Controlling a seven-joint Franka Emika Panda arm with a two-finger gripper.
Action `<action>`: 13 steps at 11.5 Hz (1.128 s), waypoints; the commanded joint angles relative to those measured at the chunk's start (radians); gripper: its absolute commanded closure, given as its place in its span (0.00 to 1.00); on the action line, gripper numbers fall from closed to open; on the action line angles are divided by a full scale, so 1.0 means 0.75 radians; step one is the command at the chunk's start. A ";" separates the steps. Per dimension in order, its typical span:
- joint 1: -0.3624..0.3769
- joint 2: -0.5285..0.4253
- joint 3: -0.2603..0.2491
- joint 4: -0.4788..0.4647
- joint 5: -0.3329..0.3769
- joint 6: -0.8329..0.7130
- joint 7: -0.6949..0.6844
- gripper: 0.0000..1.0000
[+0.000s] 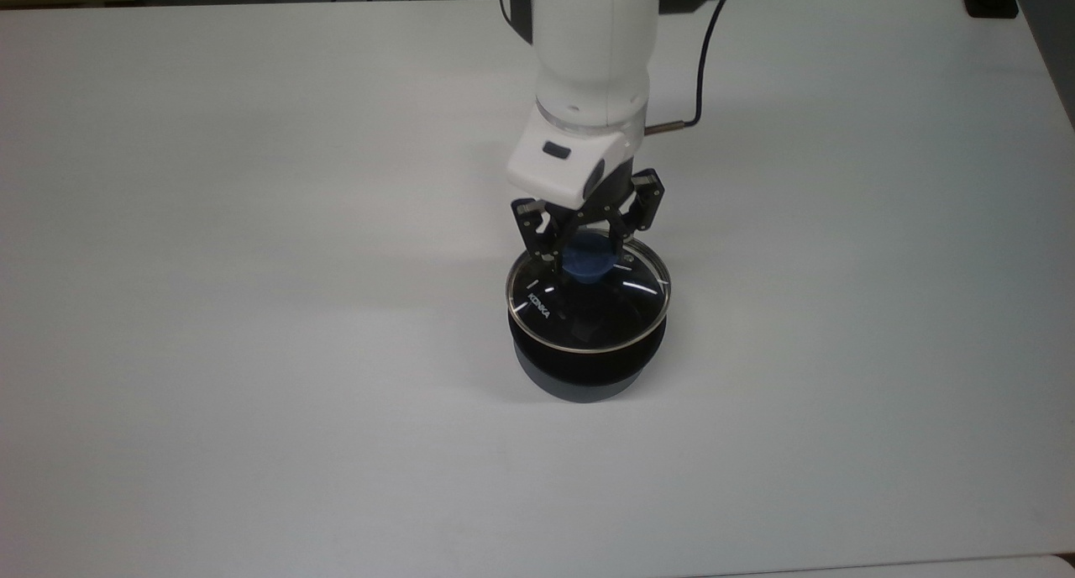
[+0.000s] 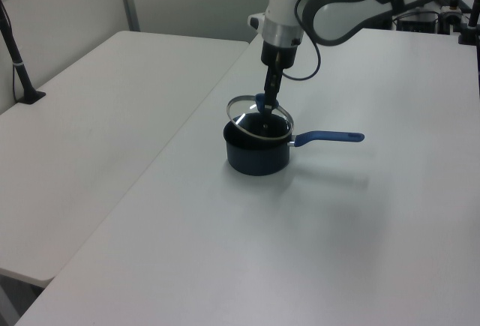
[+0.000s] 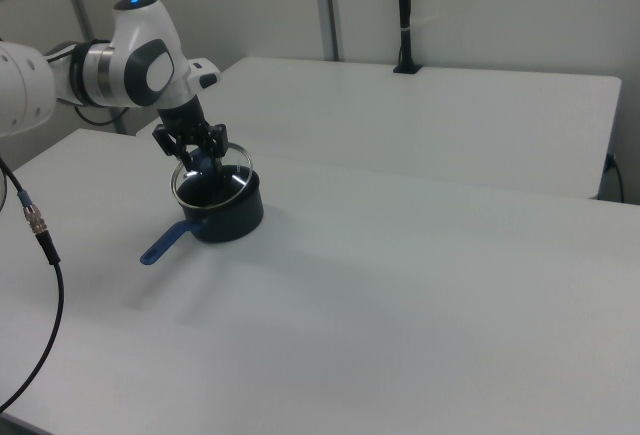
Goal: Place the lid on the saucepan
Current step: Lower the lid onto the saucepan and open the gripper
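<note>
While the gripper (image 1: 585, 254) pinches the blue knob (image 1: 587, 259) between its two black fingers, the lid (image 1: 588, 296) hangs directly beneath it, held over the mouth of the saucepan (image 1: 579, 376). In the top view the clear glass disc with its thin metal rim covers almost the whole pan opening, and the dark pan wall shows just below the lid's edge farthest from the gripper. In the left view the lid (image 2: 259, 118) looks slightly tilted above the pan rim (image 2: 257, 155), and whether its edge touches the rim cannot be told. The saucepan's long blue handle (image 2: 328, 138) sticks out away from the gripper toward the left view's right, lying close over the white worktop (image 1: 252, 309). In the right view the gripper (image 3: 199, 162) stands over the pan (image 3: 228, 215), with the handle (image 3: 162, 244) pointing to the lower left of the right view.
</note>
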 commanded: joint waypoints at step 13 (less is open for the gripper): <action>0.017 -0.032 -0.027 0.028 -0.008 0.017 0.057 0.00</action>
